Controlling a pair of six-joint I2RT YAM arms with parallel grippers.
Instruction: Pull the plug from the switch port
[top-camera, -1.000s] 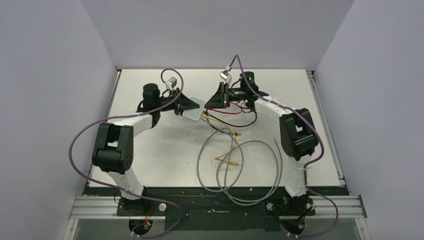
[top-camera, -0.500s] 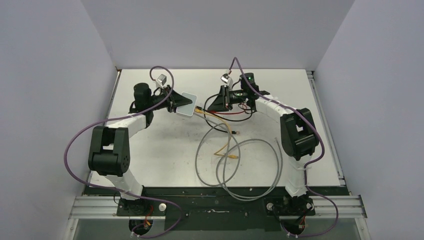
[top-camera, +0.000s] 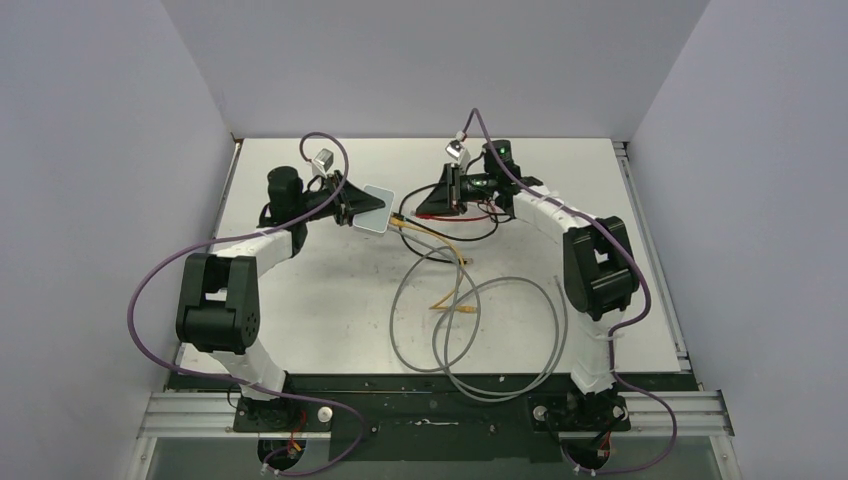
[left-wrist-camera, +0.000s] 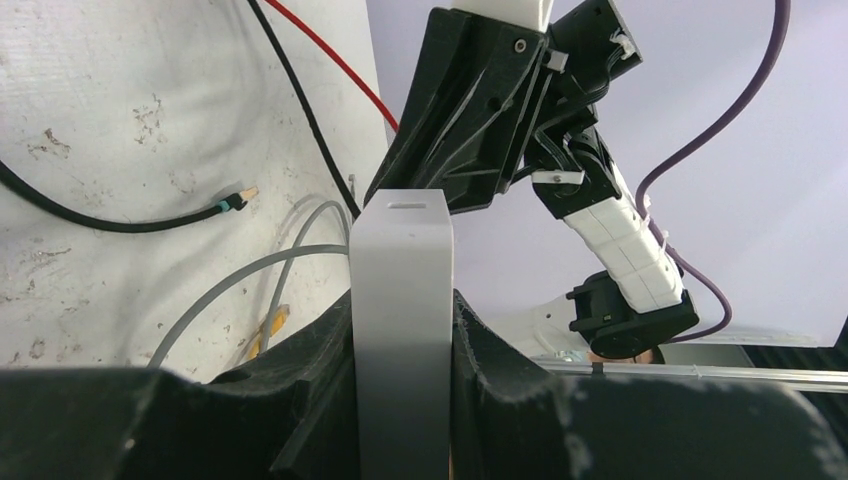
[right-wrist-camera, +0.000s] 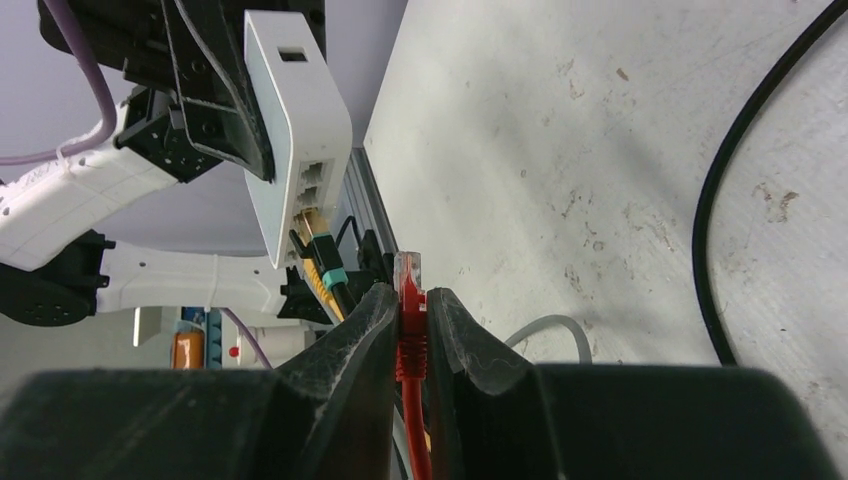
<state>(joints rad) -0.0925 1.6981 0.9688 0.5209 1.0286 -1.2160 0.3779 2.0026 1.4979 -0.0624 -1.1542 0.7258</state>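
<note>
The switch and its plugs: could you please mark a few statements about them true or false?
1. The left claw grips the switch. True.
2. The red plug sits in a switch port. False: it is out, clear of the switch.
3. A yellow plug sits in the switch. True.
4. The red plug lies loose on the table. False: the right claw is shut on it.

left wrist: switch (left-wrist-camera: 402, 300) ran off bottom edge, sides hidden by fingers (left-wrist-camera: 300, 400) | right wrist: red cable (right-wrist-camera: 411, 350) cut at bottom | top: I couldn't read right gripper (top-camera: 420, 212) contents
</note>
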